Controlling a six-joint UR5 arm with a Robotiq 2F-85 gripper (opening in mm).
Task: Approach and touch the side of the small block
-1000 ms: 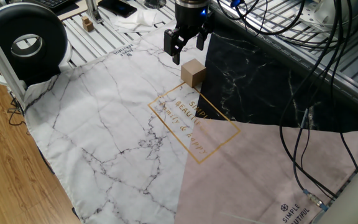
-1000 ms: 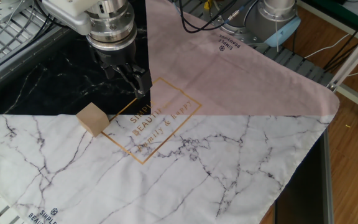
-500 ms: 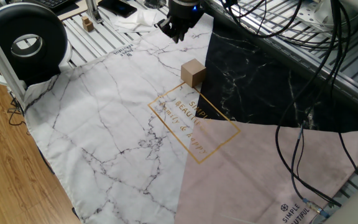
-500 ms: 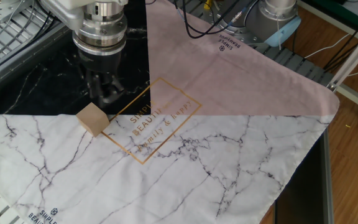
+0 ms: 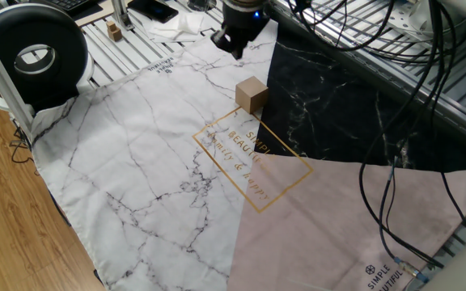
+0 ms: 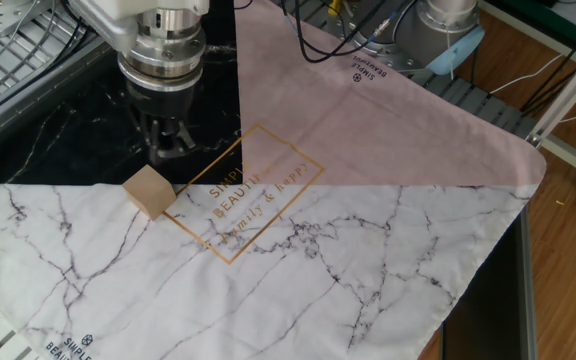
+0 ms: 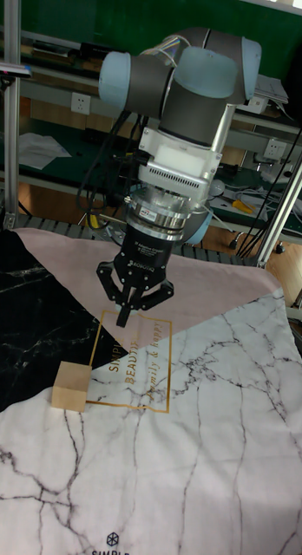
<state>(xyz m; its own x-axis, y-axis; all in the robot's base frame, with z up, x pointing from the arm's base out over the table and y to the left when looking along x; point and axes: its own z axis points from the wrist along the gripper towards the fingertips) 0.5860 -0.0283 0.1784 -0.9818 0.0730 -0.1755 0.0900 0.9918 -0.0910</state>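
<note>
In one fixed view the top edge cuts off all but the lower end of the black two-finger gripper (image 5: 235,40), and its fingertips blur against the dark marble panel. In the other fixed view the fingers merge into one dark shape. The tall fixed view is clearest: the jaws stand nearly together with only a thin gap, and they hold nothing and touch nothing.

The small light-brown wooden cube (image 7: 70,385) sits upright on the marble-print cloth (image 6: 368,260), at the corner of the gold-framed lettering (image 6: 251,190), where the white marble panel meets the black one. The gripper hangs above the cloth on the black-panel side of the cube, near it but apart.

A much tinier tan block (image 5: 114,31) lies well away from the cube, on the slatted metal tabletop (image 5: 128,44) beyond the cloth's edge.
</note>
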